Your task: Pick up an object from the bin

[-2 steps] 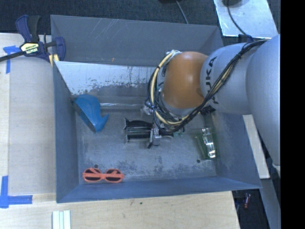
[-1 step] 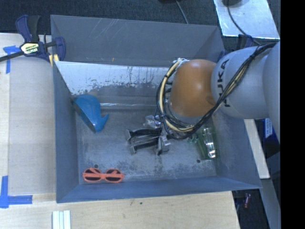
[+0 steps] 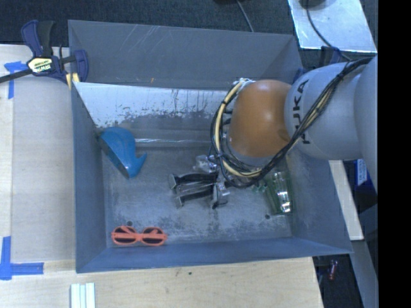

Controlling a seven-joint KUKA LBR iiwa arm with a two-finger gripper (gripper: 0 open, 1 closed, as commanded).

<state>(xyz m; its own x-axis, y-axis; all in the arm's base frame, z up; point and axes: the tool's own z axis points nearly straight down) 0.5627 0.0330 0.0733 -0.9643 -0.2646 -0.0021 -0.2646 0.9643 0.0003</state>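
Arm [image 3: 334, 114] comes in from the right over the grey bin [image 3: 87, 191], its wrist under a rounded orange cover [image 3: 257, 124] with yellow and black cables [image 3: 221, 124] looped down the cover's left side. Pincer [image 3: 177, 190] is low in the middle of the bin, slightly right of centre. Its two dark fingers [image 3: 192, 179] point toward the left and are spread apart, with bare floor showing in the gap. So the pincer is released, with nothing between the fingers. Cannot tell whether the tips touch the floor or sit just above it. There is no heap, just three loose things, all apart from each other. A blue scoop-shaped piece [image 3: 123, 150] lies up and left of the pincer, near the back-left corner and close to the foot of the back wall, clear of the fingers. An orange two-lobed piece [image 3: 139, 237], like a small pair of goggles, lies flat near the front wall at the lower left, well apart from the pincer. A green and clear item [image 3: 278, 192], too small to name, lies on the right side of the floor, partly under the wrist and cables and behind the pincer rather than in front of it. Of the three, the green and clear item is closest to the wrist. The fingers are around none of them and the spot under the pincer is bare scuffed metal.
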